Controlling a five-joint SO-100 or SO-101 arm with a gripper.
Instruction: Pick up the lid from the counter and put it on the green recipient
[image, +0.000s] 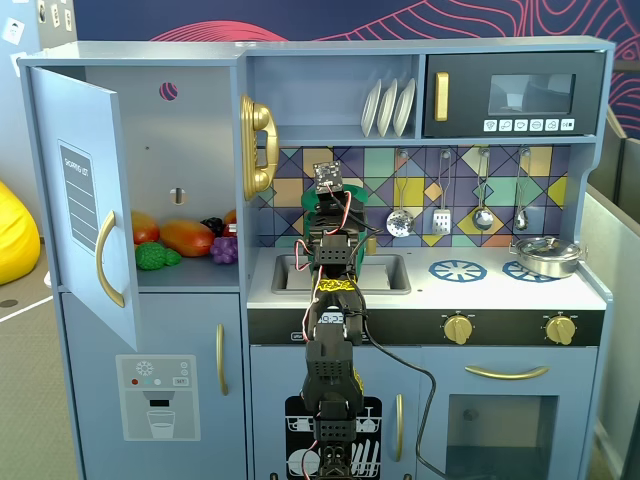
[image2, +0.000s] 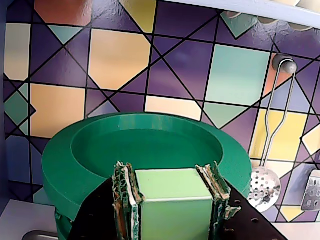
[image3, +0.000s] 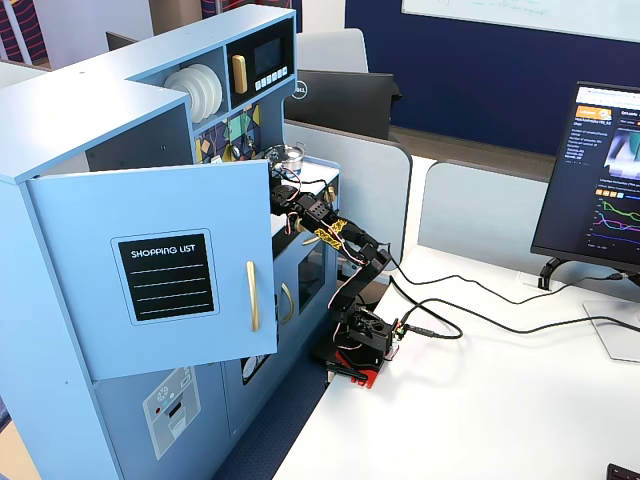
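Gripping lid (image2: 145, 150) tab between fingers (image2: 125, 192)

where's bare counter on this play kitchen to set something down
Free: the left burner circle, between the sink and the silver pot, and the counter strip in front of both burners. Crowded: the sink area, where the arm reaches in with the lid held in the gripper, and the fridge shelf, full of toy fruit.
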